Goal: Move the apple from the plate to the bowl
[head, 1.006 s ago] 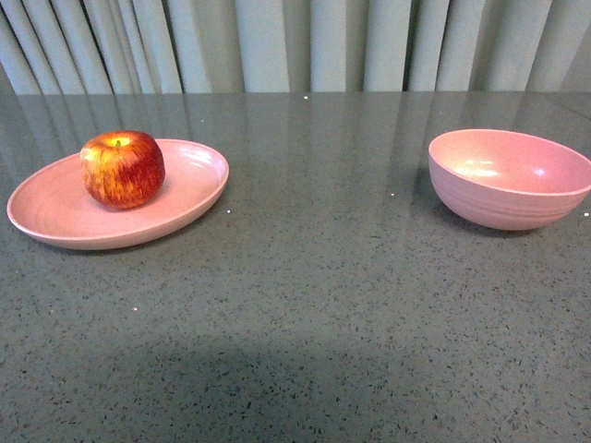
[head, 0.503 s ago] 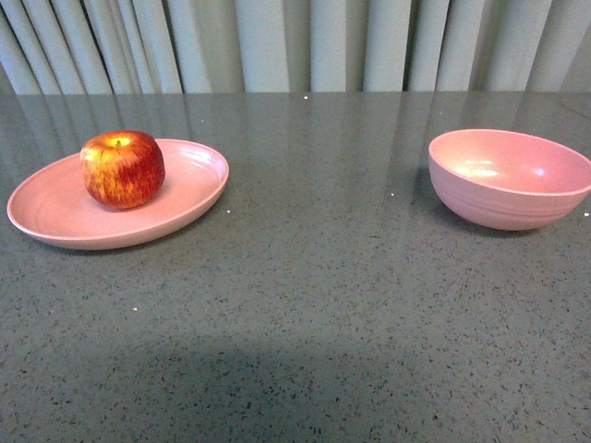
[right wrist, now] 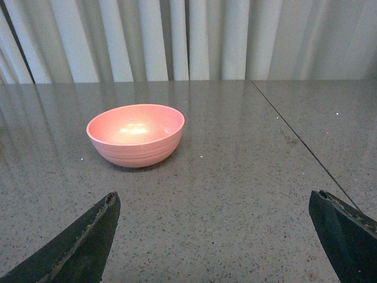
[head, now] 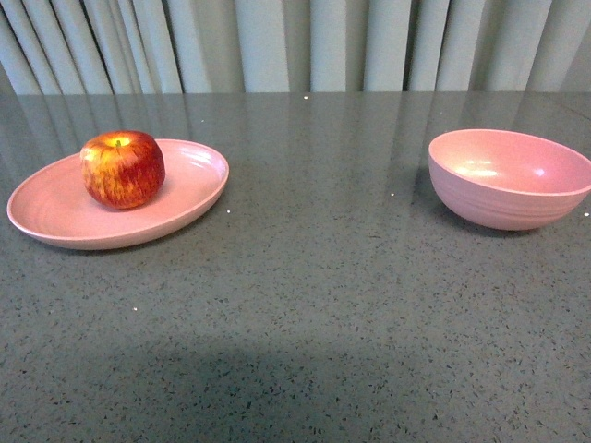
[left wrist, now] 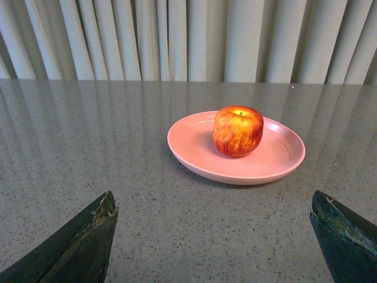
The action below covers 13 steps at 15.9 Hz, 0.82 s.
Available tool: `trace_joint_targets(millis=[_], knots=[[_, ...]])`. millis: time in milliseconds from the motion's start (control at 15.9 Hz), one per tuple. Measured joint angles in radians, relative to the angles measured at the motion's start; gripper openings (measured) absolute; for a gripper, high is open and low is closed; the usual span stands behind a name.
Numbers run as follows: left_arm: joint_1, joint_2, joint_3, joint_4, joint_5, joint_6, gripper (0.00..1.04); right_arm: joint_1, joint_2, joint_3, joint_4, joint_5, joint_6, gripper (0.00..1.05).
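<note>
Nothing moved since before | 1 apple (head: pixel 122 169) on 1 plate (head: pixel 51 210), left; 1 bowl (head: pixel 510 201), right | left gripper (left wrist: pixel 213 199), right gripper (right wrist: pixel 213 199): jaws spread wide

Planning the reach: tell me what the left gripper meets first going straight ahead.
Probably the plate at its near rim, then the apple on it; bare table lies before the left gripper.

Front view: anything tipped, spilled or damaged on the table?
Nothing stands out. The apple sits stem-up on the plate, at left. The bowl stands upright and empty, at right. No spills or cracks show on either.
</note>
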Motion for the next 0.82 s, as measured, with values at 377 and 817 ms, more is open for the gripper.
trace_joint_targets(millis=[377, 817], knots=[[0.000, 0.000, 0.000, 0.000, 0.000, 0.000, 0.98, 0.000, 0.000, 0.000, 0.000, 0.000, 0.000, 0.98], [0.000, 0.000, 0.000, 0.000, 0.000, 0.000, 0.98, 0.000, 0.000, 0.000, 0.000, 0.000, 0.000, 0.98]])
